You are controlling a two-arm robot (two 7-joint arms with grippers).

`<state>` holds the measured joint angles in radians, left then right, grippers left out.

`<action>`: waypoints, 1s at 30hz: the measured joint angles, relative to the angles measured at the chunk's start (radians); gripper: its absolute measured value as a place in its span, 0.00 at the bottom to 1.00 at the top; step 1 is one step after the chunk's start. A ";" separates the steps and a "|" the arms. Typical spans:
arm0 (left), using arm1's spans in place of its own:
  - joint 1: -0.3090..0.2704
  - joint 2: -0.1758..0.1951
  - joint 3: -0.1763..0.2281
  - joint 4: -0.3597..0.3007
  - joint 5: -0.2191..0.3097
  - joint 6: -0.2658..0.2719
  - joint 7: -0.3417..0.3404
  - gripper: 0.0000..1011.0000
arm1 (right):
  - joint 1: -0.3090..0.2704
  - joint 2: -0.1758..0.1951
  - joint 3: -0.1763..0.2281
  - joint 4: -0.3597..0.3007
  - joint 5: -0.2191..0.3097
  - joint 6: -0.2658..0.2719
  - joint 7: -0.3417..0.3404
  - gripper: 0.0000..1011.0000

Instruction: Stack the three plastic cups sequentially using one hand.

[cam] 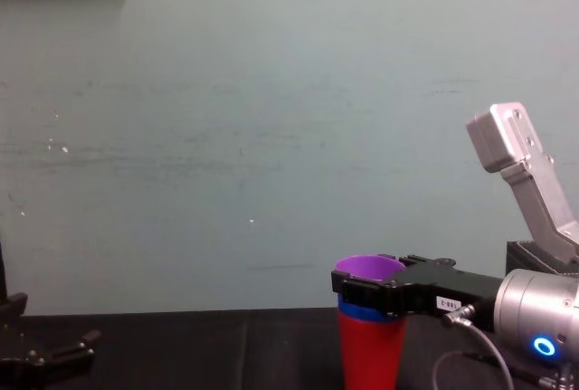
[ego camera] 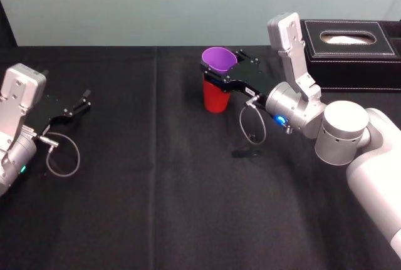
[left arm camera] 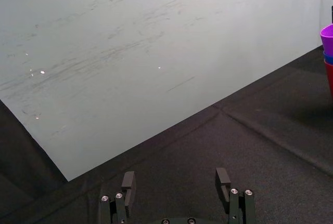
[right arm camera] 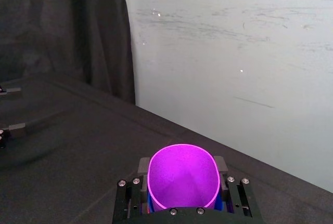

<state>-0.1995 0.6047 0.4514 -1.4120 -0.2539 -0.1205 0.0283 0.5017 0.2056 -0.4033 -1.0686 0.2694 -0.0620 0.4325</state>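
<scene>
The red cup (ego camera: 215,99) stands upright on the black tablecloth at the back centre. A thin band of the blue cup (ego camera: 207,76) shows above its rim, nested inside it. The purple cup (ego camera: 218,61) sits in the blue one, leaning slightly. My right gripper (ego camera: 225,69) reaches in from the right, its fingers on both sides of the purple cup (right arm camera: 182,178), shut on it. From the side, the purple cup (cam: 366,270), blue cup (cam: 360,310) and red cup (cam: 371,354) form one stack. My left gripper (ego camera: 78,106) rests open at the far left, nothing between its fingers (left arm camera: 128,182).
A black stitched tissue box (ego camera: 348,44) stands at the back right, just behind my right arm. A pale wall runs along the table's far edge. Open black cloth lies between the two arms and toward the front.
</scene>
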 joint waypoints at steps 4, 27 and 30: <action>0.000 0.000 0.000 0.000 0.000 0.000 0.000 0.99 | 0.000 0.000 0.000 -0.001 0.000 0.000 0.000 0.73; 0.000 0.000 0.000 0.000 0.000 0.000 0.000 0.99 | -0.080 0.038 0.026 -0.163 -0.005 0.039 -0.047 0.99; 0.000 0.000 0.000 0.000 0.000 0.000 0.000 0.99 | -0.114 0.057 0.039 -0.224 -0.006 0.068 -0.063 0.99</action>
<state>-0.1995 0.6047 0.4514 -1.4120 -0.2539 -0.1205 0.0283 0.3877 0.2623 -0.3640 -1.2926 0.2634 0.0055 0.3697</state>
